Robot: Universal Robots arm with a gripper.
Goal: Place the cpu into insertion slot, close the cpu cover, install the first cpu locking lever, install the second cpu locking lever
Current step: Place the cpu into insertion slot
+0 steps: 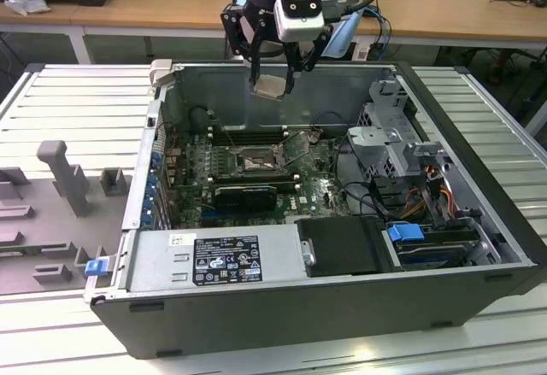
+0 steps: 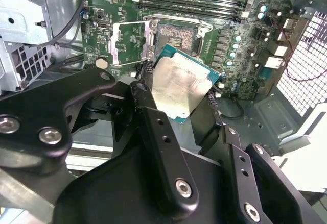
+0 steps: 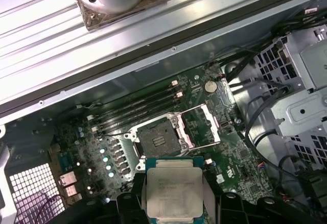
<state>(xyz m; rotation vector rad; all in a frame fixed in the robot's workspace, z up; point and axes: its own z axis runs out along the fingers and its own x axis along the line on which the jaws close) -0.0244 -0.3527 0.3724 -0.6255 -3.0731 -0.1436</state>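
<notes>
My gripper (image 1: 272,83) hangs above the open computer case, shut on the cpu (image 1: 270,85), a small flat square chip with a pale metal face. In both wrist views the cpu (image 2: 183,86) (image 3: 173,193) sits between the black fingers (image 2: 153,127), held clear above the green board. Below it lies the insertion slot (image 1: 254,163) (image 2: 176,38) (image 3: 158,140), a square black socket with a silvery rim and nothing in it. The cpu cover (image 2: 129,43) (image 3: 202,124) stands swung open beside the socket.
Long memory slots (image 1: 248,136) run behind the socket and a long black card (image 1: 246,194) lies in front. A metal drive cage (image 1: 389,136) with cables stands at the exterior view's right. A grey supply box (image 1: 214,260) and black box (image 1: 342,247) line the near wall.
</notes>
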